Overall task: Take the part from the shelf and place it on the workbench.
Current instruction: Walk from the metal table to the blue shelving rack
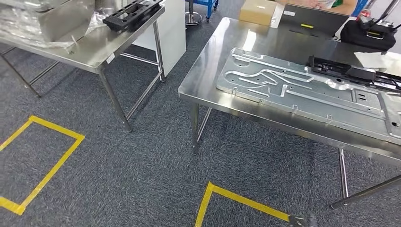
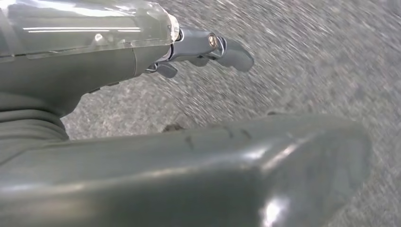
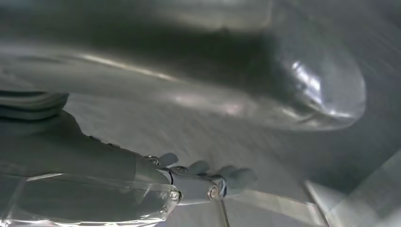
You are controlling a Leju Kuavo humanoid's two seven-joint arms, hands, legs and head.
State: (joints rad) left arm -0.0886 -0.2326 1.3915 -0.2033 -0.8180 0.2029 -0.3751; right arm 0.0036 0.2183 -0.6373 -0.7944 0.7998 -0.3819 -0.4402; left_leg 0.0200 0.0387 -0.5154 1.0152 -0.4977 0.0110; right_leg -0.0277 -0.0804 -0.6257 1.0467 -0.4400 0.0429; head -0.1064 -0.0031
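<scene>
1. Left wrist view: the fingers (image 2: pixel 222 49) of the left hand (image 2: pixel 189 52) are seen extended, apart from the thick thumb, with nothing between them; only blurred grey carpet (image 2: pixel 307 61) lies beyond the fingertips. No part is within their reach.
2. Right wrist view: the fingers (image 3: pixel 227 179) of the right hand (image 3: pixel 189 182) are likewise stretched out, clear of the thumb, and nothing is held. A pale strip is faintly made out past the fingertips.
3. Head view: a black part (image 1: pixel 132 14) is noted at the edge of the steel shelf table (image 1: pixel 90 52), well apart from both hands. It is judged to be a rigid moulded frame, light and stiff, not fragile, possibly slick; a grasp across a long rail near its middle is advised.
4. Head view: on the workbench (image 1: pixel 208 71) a stamped metal panel (image 1: pixel 302 90) and a second black part (image 1: pixel 340 70) are lying.
5. Writing: a white label on the cardboard box (image 1: pixel 257 10) is too small to be read; no brand is legible.
</scene>
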